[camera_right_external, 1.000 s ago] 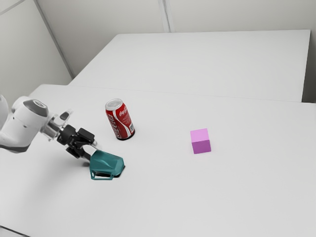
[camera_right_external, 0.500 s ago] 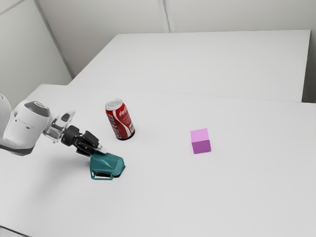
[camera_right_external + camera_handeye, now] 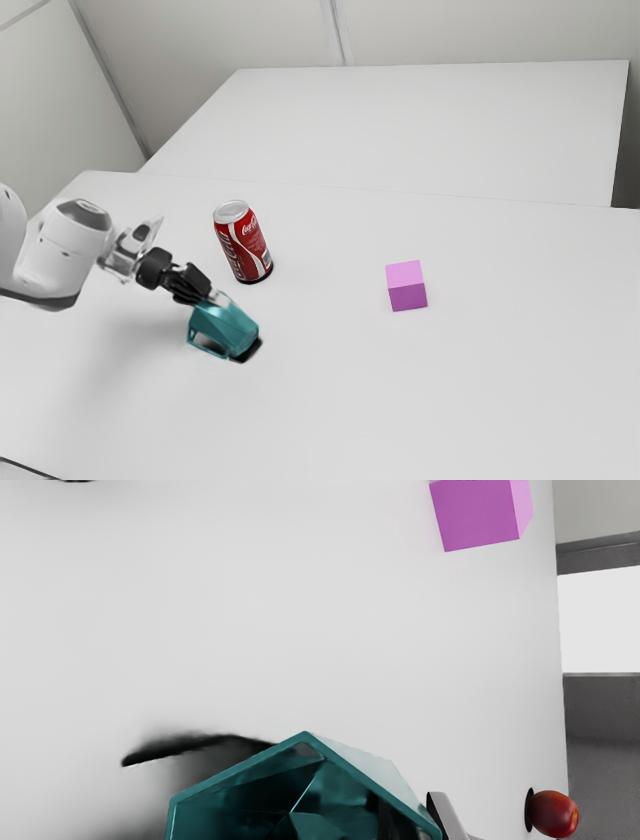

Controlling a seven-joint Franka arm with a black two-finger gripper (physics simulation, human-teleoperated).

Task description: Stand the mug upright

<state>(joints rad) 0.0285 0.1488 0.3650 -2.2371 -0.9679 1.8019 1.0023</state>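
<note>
Toward the wrist view gapes the mug (image 3: 235, 797).

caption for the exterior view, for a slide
Franka arm at a tipped teal mug, with an upright Coca-Cola can and a purple cube on the white table.

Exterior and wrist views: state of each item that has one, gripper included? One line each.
Mug: tipped over, not upright, mouth toward the gripper; can't tell if it is fully off the table.
Gripper: appears shut on the mug's wall at the rim.
Soda can: standing upright; can't tell if opened.
Purple cube: resting flat on a face.
Red fruit: looks whole.
</note>
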